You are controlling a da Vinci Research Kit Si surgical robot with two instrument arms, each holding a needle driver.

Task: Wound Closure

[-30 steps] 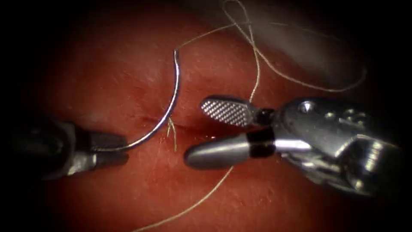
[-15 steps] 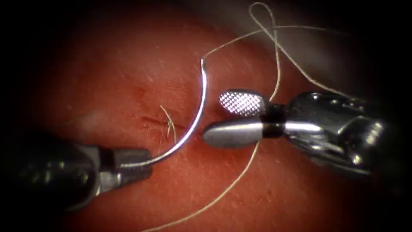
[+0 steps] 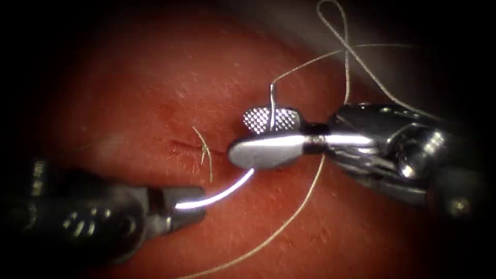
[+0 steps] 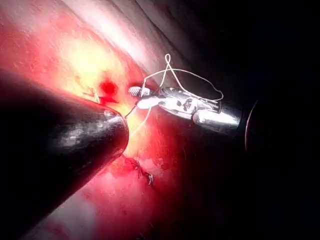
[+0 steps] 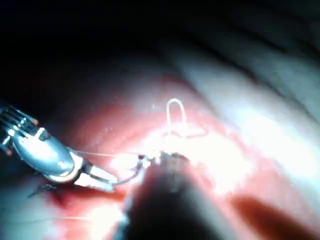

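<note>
My left pincer (image 3: 194, 204) is clamped on the needle (image 3: 227, 191) near its pointed end, holding it clear of the tissue (image 3: 155, 77). From my left jaws the needle's curve runs away toward my right pincer (image 3: 258, 137) and bends upward, passing between that pincer's two jaws, so its long axis goes from my left grip across to the right one. Its swaged tail stands just above the right pincer's ridged upper jaw and points straight up, with the thread (image 3: 289, 219) leaving from that tail.

My right pincer stands apart around the needle's upper curve: the ridged jaw lies behind the shaft, the smooth jaw in front. I cannot tell whether either jaw touches the steel. It grips nothing.

The cut (image 3: 188, 147) lies between my two pincers, just left of the right pincer's tips, and two short thread ends (image 3: 205, 150) stick up from it. The thread loops above the right pincer, then drops behind its wrist and trails away across the tissue below it.

In the left wrist view my right pincer (image 4: 137, 97) shows from the side with the thread loop (image 4: 167, 62) above it, beside red fluid (image 4: 107, 87). In the right wrist view my left pincer (image 5: 102, 180) shows shut, the needle (image 5: 127, 180) arcing from its tips.
</note>
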